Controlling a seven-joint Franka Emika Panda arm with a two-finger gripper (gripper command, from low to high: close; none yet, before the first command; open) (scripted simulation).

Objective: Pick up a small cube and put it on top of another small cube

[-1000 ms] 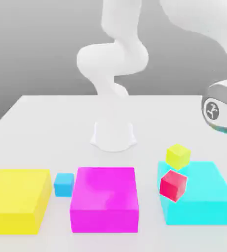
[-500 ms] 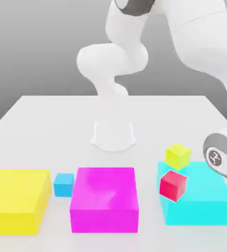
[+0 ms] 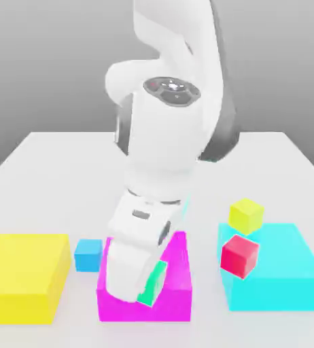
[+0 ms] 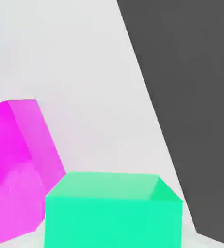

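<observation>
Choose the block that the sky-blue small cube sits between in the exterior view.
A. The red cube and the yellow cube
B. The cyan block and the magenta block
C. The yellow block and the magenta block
C: the sky-blue cube rests on the table between the large yellow block and the large magenta block.

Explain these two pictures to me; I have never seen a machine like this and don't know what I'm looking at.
This is a computer-simulated white robot arm bolted to a pale table. One picture comes from a camera off the arm; the other from a camera on its hand. The hand has swung low over the big pink block and carries a small green cube, close up in the hand view. On the table also lie a big yellow block, a small blue cube, and a big light-blue block with a small yellow cube on top of it and a small red cube.
</observation>
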